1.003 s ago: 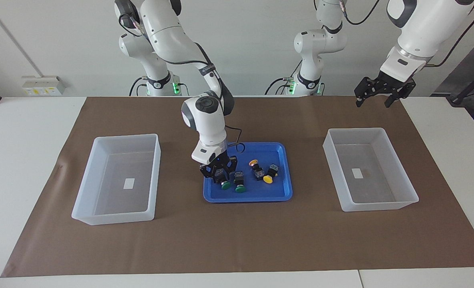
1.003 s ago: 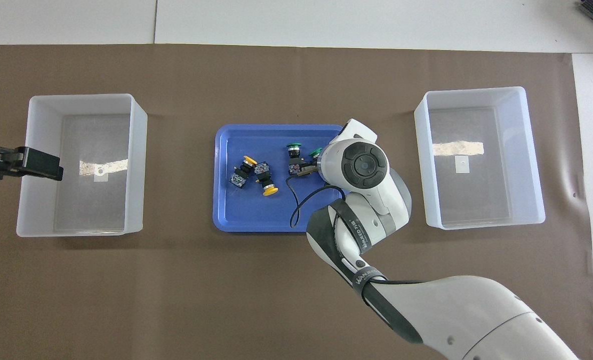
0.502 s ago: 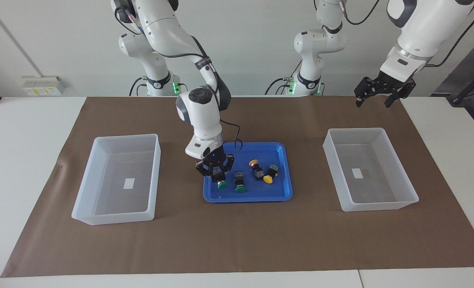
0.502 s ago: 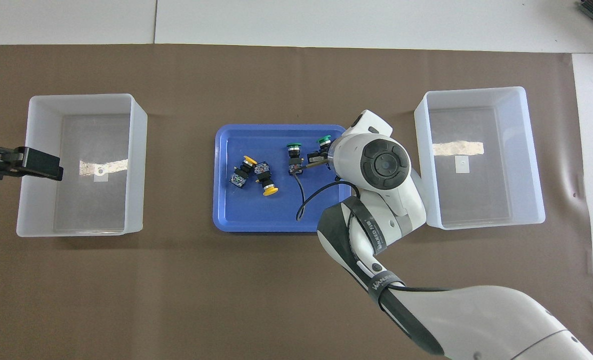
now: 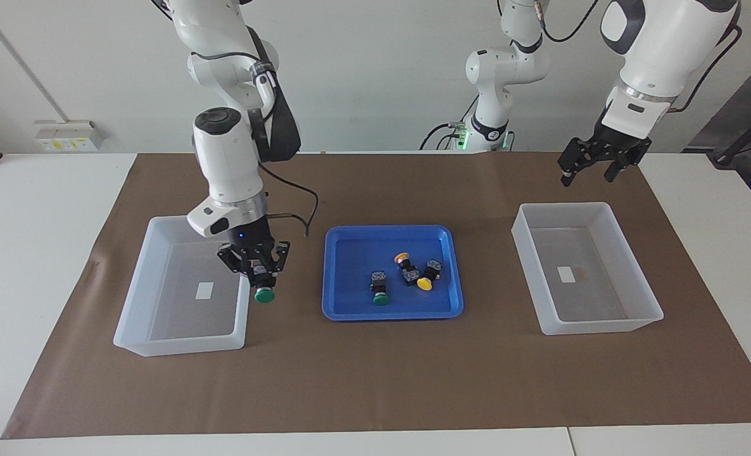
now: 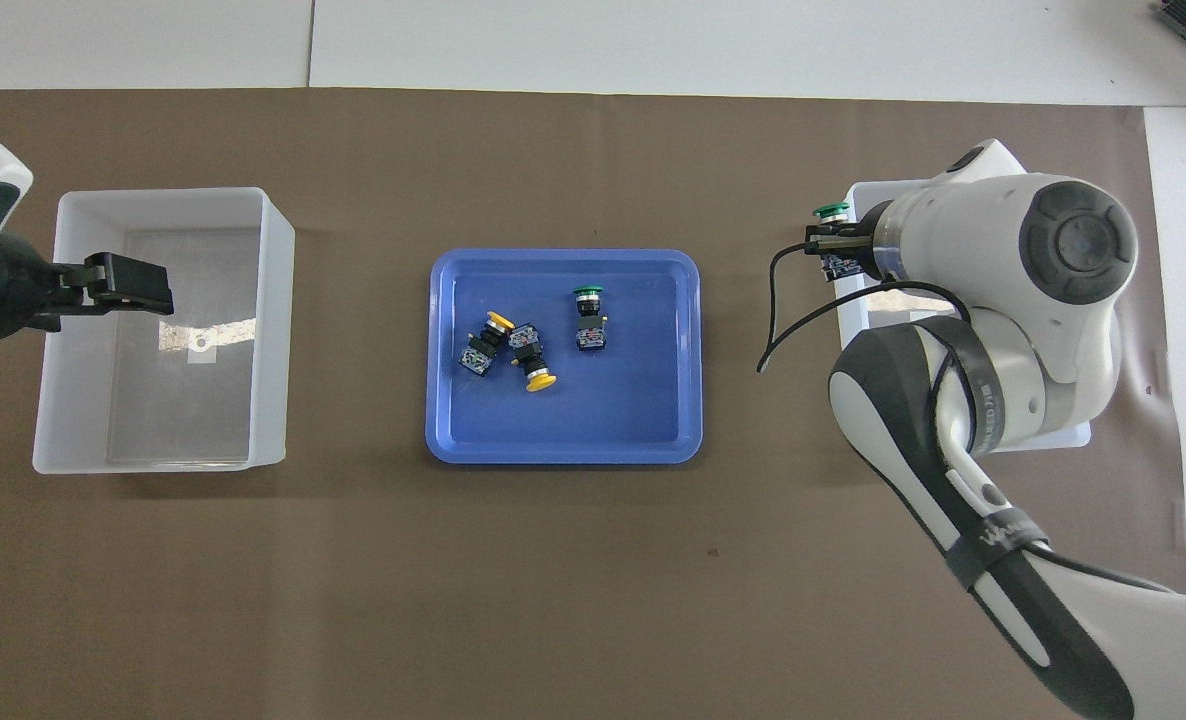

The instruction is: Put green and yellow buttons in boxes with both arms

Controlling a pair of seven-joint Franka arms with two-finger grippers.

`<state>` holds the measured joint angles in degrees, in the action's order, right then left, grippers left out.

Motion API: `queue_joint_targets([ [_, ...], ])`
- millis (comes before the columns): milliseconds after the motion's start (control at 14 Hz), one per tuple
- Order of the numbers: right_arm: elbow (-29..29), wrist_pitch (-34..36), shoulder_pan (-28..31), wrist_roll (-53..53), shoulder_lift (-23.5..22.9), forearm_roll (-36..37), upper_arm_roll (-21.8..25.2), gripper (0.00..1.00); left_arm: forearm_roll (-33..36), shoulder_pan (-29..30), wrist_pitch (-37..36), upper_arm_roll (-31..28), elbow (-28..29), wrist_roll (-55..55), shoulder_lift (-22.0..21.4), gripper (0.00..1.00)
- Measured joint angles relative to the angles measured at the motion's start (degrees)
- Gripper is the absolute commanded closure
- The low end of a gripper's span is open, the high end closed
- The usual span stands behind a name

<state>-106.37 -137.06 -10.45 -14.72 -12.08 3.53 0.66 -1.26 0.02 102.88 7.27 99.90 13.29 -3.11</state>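
Observation:
My right gripper (image 5: pixel 260 273) (image 6: pixel 829 246) is shut on a green button (image 5: pixel 263 293) (image 6: pixel 832 211) and holds it in the air, cap pointing level away from me, over the tray-side wall of the box (image 5: pixel 160 253) (image 6: pixel 851 322) at the right arm's end. Another green button (image 5: pixel 380 290) (image 6: pixel 586 318) and two yellow buttons (image 5: pixel 423 282) (image 6: pixel 538 378) lie in the blue tray (image 5: pixel 388 310) (image 6: pixel 553 430). My left gripper (image 5: pixel 587 170) (image 6: pixel 153 285) hangs open and holds nothing, over the robot-side end of the other box (image 5: pixel 527 253) (image 6: pixel 273 330).
Both boxes hold only a small white label. They and the tray rest on a brown mat (image 5: pixel 375 380) that covers most of the white table. The right arm's black cable loops down beside the held button.
The right gripper has lifted a green button out of the blue tray and carried it to the box at the right arm's end. The left gripper has barely shifted.

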Motion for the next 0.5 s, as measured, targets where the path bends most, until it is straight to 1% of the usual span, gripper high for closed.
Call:
queue_joint_targets([
  [215,-0.5,0.0,3.9,3.1,-0.3,0.0,0.0,1.00,0.0,-5.7,11.4,0.4,6.7,10.5,1.1,0.00],
  [358,-0.7,-1.5,5.0,3.2,-1.8,0.0,0.0,1.00,0.0,-9.3,18.7,0.5,8.6,16.2,4.5,0.00],
  [502,-0.7,-3.2,6.3,3.2,-3.8,0.0,-0.1,1.00,0.1,-11.1,25.5,0.5,9.0,17.0,8.9,0.00],
])
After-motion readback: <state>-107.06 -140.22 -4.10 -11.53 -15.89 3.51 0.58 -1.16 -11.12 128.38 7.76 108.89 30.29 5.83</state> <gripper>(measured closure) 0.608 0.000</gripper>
